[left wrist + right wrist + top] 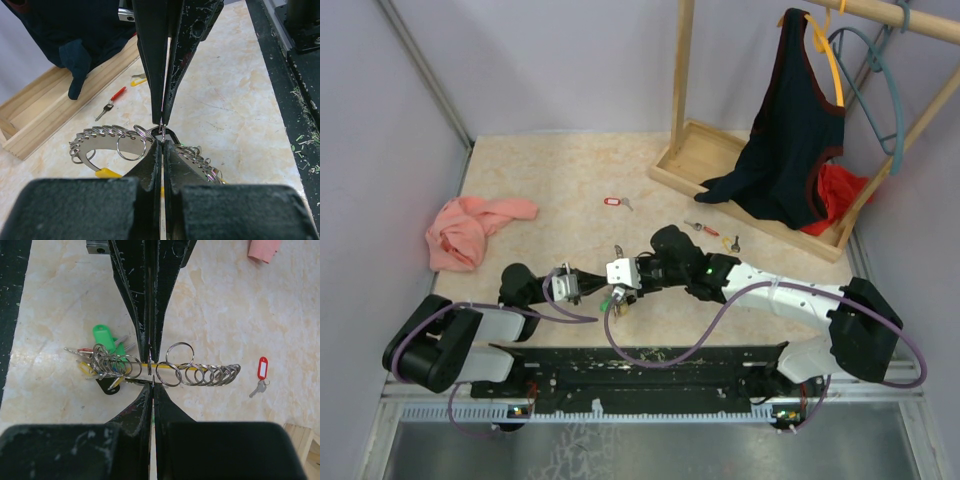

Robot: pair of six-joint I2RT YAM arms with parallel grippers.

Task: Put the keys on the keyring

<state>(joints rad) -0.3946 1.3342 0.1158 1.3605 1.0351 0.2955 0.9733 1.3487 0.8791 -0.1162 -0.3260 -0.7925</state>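
Beige marbled tabletop (550,170) with pale walls on the left and far sides. The keyring (617,301) is near-centre, just beyond the arm bases, and both tools meet on it. It is a thin silvery wire arc threaded with many small split rings (200,376). A bunch of keys (107,365) with green, yellow and black tags sits at one end. Cannot tell if the bunch rests on the tabletop or is just above it. The left tool (161,145) is pressed together, tips pinching the keyring wire (105,137). The right tool (152,387) is also pressed together and pinches the same wire from the opposite side, fingertips almost touching the left tool's. Loose keys lie farther out. A red-tagged key (613,202) is mid-tabletop, well apart from the ring. A red-headed key (698,227) and a yellow-headed key (732,242) lie to the right, near the wooden rack base (690,160). A crumpled pink cloth (470,228) sits at the left edge. At far right, a dark tank top (790,130) hangs from a yellow hanger (833,60) on the rack, its hem draping into the base. A red cloth (835,190) lies behind it. A teal hanger (885,90) hangs on the rail to its right.
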